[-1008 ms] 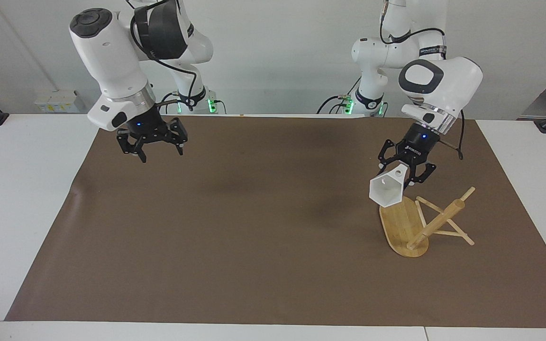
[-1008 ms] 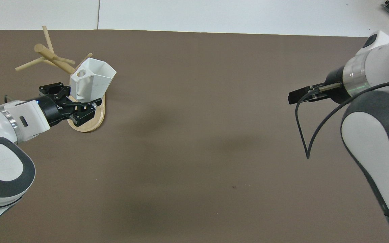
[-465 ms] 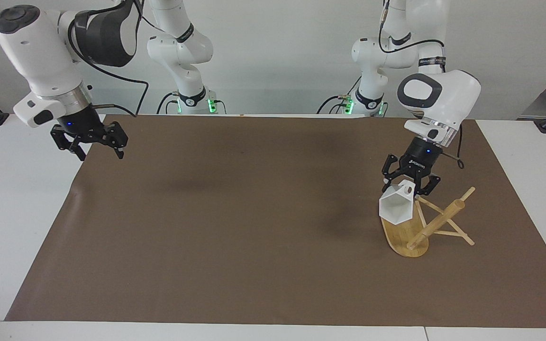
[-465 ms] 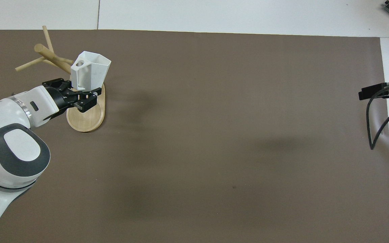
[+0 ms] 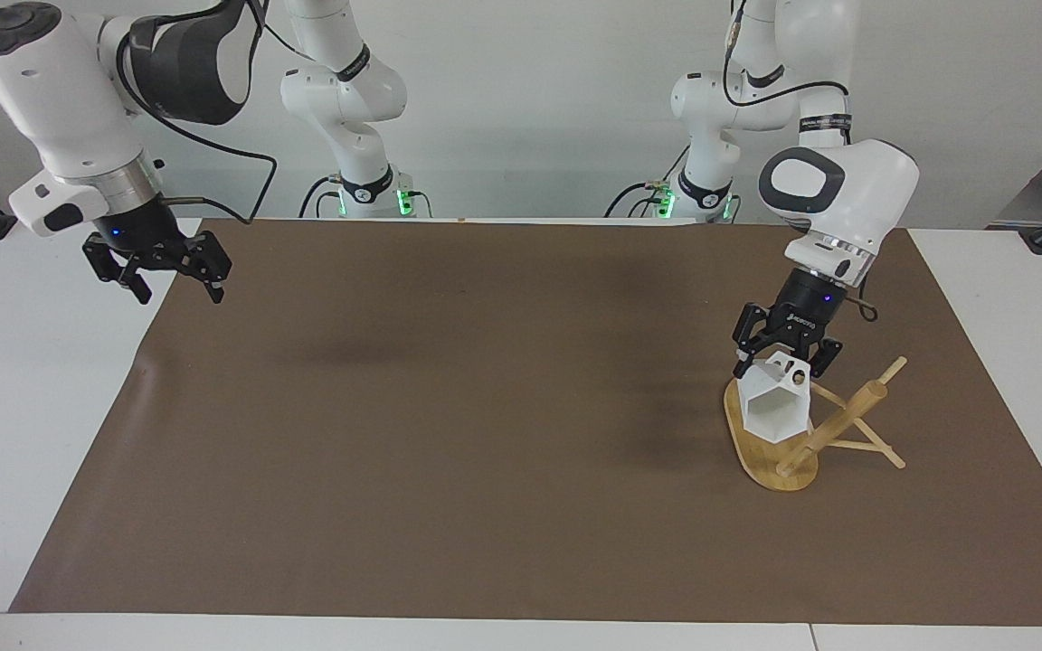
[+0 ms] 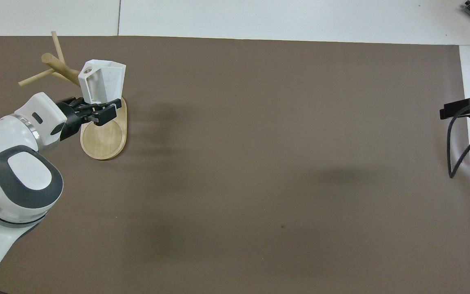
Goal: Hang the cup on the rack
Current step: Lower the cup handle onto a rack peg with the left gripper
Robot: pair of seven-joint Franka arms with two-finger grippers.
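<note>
The left gripper (image 5: 784, 360) was clamped on the cup (image 5: 778, 407), its fingertips closed on the faceted body so that the pierced hole stayed exposed and the cup hung below and in front of them, mouth tipped toward the camera across the table. Held that way, the cup hovered over the rack (image 5: 770, 459) at the left arm's end of the table, just above the oval base and close beside the thick post, which leaned away from the robots with its thin pegs fanning outward. Gripping by the body rather than the handle probably kept the hole free to slide over a peg, and the tilt of the cup looked meant to match the slant of the nearest peg; whether cup and peg were already touching could not be told. The rack stood on the brown mat (image 5: 449, 434), which covered most of the table. The right gripper (image 5: 173, 287) waited with its fingers apart and empty, raised over the mat's edge at the right arm's end, well clear of the work.
</note>
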